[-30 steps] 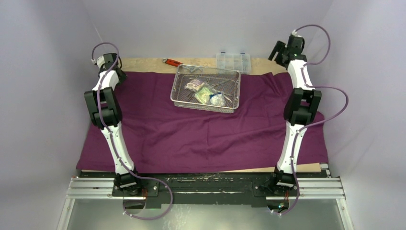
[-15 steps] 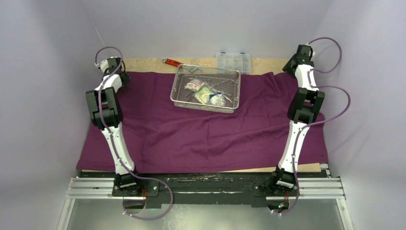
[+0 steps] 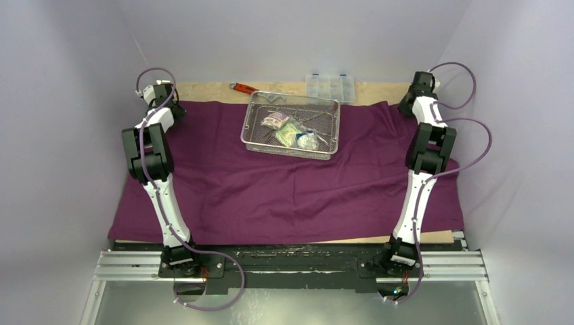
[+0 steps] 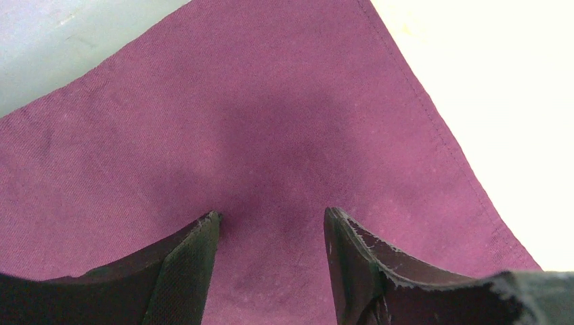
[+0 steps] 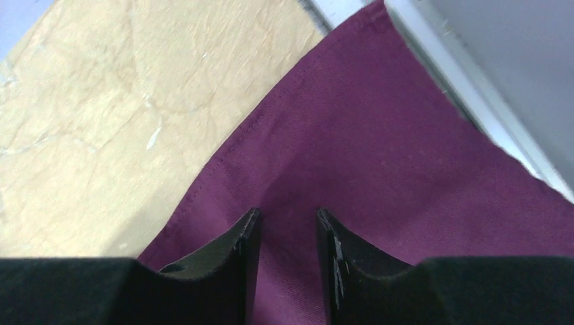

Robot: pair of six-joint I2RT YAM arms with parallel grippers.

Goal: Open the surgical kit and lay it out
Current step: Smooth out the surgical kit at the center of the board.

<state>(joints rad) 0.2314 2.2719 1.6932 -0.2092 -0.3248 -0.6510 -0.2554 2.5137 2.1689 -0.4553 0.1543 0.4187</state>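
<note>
The left gripper (image 4: 271, 220) was half open over the far left corner of the purple cloth (image 3: 284, 189), holding nothing. The wire tray (image 3: 290, 154) stood on the cloth with packets (image 3: 291, 132) inside, their print too small to read. The right gripper (image 5: 284, 217) was open just a little at the far right corner.

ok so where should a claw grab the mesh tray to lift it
Probably the wire-mesh tray by the rim of its right short wall, coming straight down from above, one finger inside, one outside. That wall stands upright and thin, and the packets lie toward the middle and left.
</note>
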